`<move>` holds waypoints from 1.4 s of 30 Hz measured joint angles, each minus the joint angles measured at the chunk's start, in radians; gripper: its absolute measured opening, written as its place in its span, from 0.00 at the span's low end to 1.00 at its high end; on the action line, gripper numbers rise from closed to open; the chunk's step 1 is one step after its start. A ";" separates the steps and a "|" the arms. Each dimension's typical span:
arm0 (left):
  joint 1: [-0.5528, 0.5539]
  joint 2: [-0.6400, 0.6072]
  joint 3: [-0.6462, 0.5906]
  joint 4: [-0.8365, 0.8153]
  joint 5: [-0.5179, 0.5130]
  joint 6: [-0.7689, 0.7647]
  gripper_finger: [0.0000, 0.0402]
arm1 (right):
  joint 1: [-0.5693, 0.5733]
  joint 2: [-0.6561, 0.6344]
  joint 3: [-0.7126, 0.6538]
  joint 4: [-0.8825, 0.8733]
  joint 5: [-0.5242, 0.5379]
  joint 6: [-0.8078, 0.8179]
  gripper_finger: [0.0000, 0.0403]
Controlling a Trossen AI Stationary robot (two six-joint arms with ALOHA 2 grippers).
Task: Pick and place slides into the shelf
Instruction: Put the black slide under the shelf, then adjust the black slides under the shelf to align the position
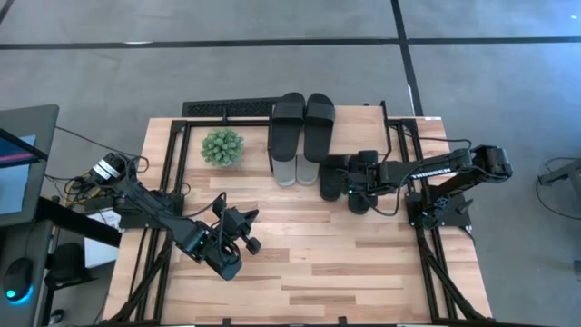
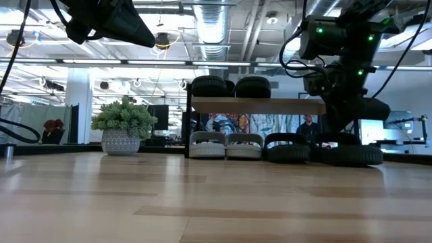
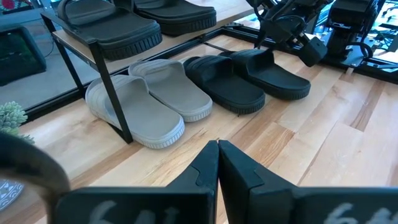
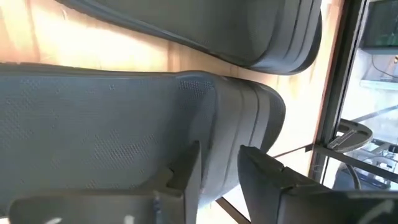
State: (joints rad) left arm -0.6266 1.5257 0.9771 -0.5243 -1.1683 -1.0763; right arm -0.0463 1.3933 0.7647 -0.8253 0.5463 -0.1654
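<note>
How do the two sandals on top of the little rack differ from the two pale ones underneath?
The black pair lies on the shelf board; the grey pair sits below it on the table. The black ones are matte black, the grey ones light grey. Both pairs lie side by side and share the same wide-strap slide shape.

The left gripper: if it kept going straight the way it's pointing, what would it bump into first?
Probably the light grey slides under the shelf. The left gripper, fingers together, points across bare table toward them, though depth is hard to judge.
</note>
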 joint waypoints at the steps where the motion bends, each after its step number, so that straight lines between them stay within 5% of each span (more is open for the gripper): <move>1: 0.000 0.000 0.000 0.000 0.000 0.000 0.00 | 0.000 0.000 0.000 0.000 -0.005 0.000 0.24; 14: 0.000 0.000 0.000 0.000 -0.001 0.000 0.00 | 0.057 -0.001 0.001 -0.009 -0.020 0.146 0.26; 26: 0.006 0.000 0.000 0.071 0.010 0.101 0.00 | 0.133 -0.135 0.052 -0.078 -0.025 0.374 0.26; 42: 0.229 0.038 -0.001 0.611 0.503 0.824 0.00 | 0.485 -0.265 0.080 -0.078 -0.129 0.746 0.25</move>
State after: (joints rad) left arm -0.3979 1.5636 0.9763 0.0869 -0.6649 -0.2520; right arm 0.4390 1.1284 0.8444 -0.9034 0.4171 0.5806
